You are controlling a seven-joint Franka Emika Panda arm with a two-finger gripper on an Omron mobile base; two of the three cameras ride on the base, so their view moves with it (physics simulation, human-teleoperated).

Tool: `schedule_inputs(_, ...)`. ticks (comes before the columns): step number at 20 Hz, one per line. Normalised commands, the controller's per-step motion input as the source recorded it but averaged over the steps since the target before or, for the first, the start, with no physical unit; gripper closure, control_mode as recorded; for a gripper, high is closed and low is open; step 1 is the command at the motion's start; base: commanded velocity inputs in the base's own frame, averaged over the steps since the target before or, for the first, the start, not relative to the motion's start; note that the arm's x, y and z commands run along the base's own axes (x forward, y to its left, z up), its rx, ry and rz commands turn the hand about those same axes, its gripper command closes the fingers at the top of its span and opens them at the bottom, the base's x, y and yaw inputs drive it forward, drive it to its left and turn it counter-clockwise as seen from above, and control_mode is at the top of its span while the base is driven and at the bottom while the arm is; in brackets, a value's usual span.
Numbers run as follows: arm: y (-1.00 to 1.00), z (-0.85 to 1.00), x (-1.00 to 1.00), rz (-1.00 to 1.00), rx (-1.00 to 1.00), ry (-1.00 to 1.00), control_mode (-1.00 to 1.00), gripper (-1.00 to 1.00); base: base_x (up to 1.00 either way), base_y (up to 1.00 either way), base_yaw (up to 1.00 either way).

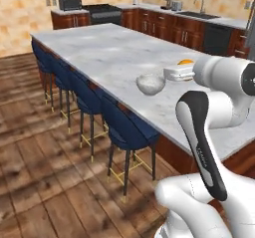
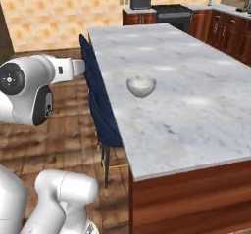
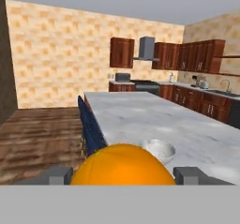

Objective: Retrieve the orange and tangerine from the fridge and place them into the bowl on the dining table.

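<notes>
My gripper (image 3: 123,175) is shut on a round orange fruit (image 3: 122,164); whether it is the orange or the tangerine I cannot tell. In the left base view the fruit (image 1: 186,61) peeks over the white hand, where the gripper (image 1: 184,64) hovers above the dining table (image 1: 99,48) just right of the bowl (image 1: 150,83). The small marbled bowl (image 2: 141,85) stands empty near the table's chair-side edge. From the hand view, the bowl (image 3: 159,149) lies just ahead, slightly right of the fruit. The fridge is almost out of view.
Dark blue chairs (image 1: 124,125) line the table's left side over wooden floor (image 1: 45,172). Beyond the table, wooden cabinets carry a stove (image 1: 102,10), a toaster oven (image 1: 69,3) and a sink (image 1: 199,14). Bare marble (image 2: 196,81) spreads around the bowl.
</notes>
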Motion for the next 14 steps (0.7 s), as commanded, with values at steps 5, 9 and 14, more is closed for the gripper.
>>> schedule_inputs(5,0.00,0.00,0.00,0.00,0.00,0.00,1.00,1.00,0.82,0.60,-0.59)
schedule_inputs(9,0.00,0.00,0.00,0.00,0.00,0.00,1.00,1.00,0.68,0.86,-0.58)
schedule_inputs(14,0.00,0.00,0.00,0.00,0.00,0.00,1.00,1.00,0.56,0.98,-0.57)
